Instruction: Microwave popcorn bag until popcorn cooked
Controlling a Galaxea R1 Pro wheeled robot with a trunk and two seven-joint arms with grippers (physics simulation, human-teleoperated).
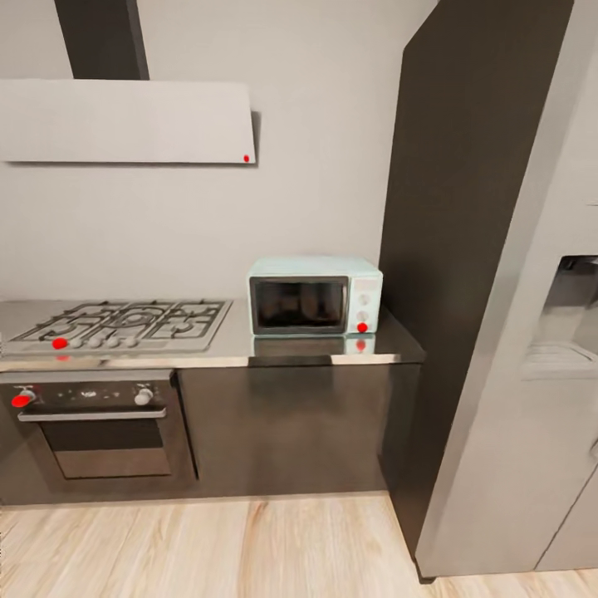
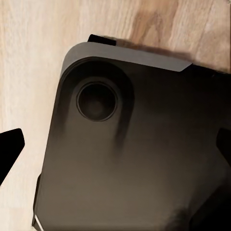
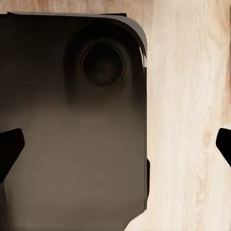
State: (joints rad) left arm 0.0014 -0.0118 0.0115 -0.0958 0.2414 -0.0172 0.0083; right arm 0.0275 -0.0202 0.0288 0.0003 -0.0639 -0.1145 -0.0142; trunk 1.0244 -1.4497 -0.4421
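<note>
Microwave point(image 1: 316, 295) sits door-closed on the counter point(image 1: 208, 353) beside the hob point(image 1: 124, 322); both hands hang spread over the floor point(image 1: 208, 548), so driving closer risks bumping cabinets.

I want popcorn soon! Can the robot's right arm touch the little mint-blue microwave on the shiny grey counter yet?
Probably not yet. The small mint-blue microwave sits back on the glossy grey countertop, across bare wooden floor. The right gripper hangs open over the robot's dark base.
</note>
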